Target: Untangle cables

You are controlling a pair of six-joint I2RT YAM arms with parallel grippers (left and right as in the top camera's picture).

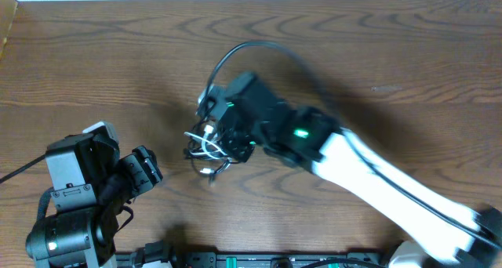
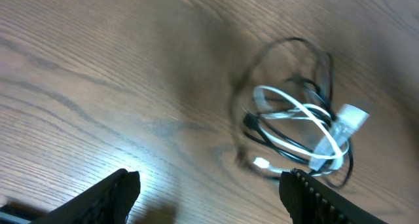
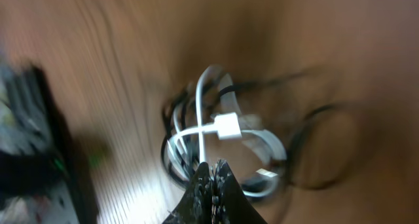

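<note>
the cables [image 3: 196, 135] hang in one small knot of black and white loops above the table [image 1: 376, 48], right at the tips of the right gripper [image 3: 213, 170]. its fingers [image 3: 226, 185] are pressed together, and the tips meet just below where two white strands cross. the view is blurred, so i cannot tell which strand is caught between them. a white plug [image 3: 227, 126] sits just beyond the tips, on top of the loops, with black loops spreading out to either side.

from overhead the right gripper [image 1: 222, 139] stands over the knot [image 1: 202, 149], which pokes out on the side nearer the left gripper [image 1: 149, 170].

the left gripper [image 2: 209, 188] is spread wide and holds nothing. the knot [image 2: 294, 129] lies ahead of it and off to its right, close to its right finger [image 2: 317, 198]. bare wood lies between the fingers.
</note>
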